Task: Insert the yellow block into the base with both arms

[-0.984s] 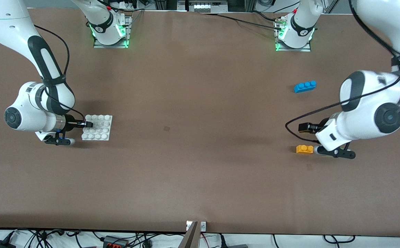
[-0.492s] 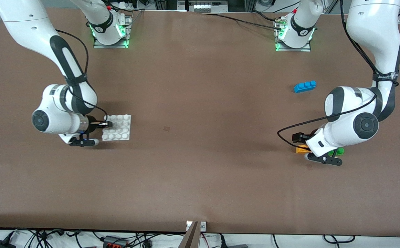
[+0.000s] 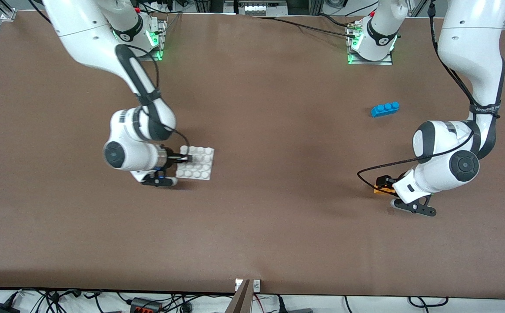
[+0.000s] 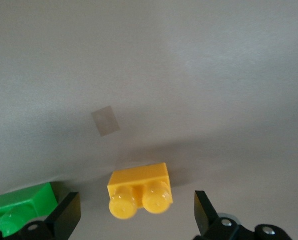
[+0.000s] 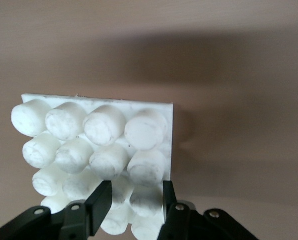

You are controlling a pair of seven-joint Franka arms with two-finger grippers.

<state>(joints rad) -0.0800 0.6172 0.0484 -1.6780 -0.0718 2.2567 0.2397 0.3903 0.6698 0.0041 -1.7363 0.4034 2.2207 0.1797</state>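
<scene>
The right gripper (image 3: pixel 182 159) is clamped on the base (image 3: pixel 200 167) at the edge toward the right arm's end of the table; fingers about half open, pinching two stud rows. The right wrist view makes that grip plain: both black fingers (image 5: pixel 100 199) squeeze two columns of white studs on the base (image 5: pixel 96 132), w/ the plate seeming to hang a bit off the brown table (image 3: pixel 252 226), though I can't say for sure. From the front cam the grip itself is mostly hidden by the wrist. The left gripper (image 3: pixel 385 184) sits low over the yellow block (image 3: pixel 379 189), which lies well apart from the base, toward the left arm's end. Front view shows only a sliver of yellow under the hand. The left wrist view gives more: the yellow block (image 4: pixel 140 190) lies between the wide-spread fingers (image 4: pixel 202 212), neither touching it, nothing held. A green brick (image 4: pixel 20 207) lies just beside it, unseen from the front. A blue brick (image 3: pixel 385 108) lies farther from the front cam than the yellow block.
</scene>
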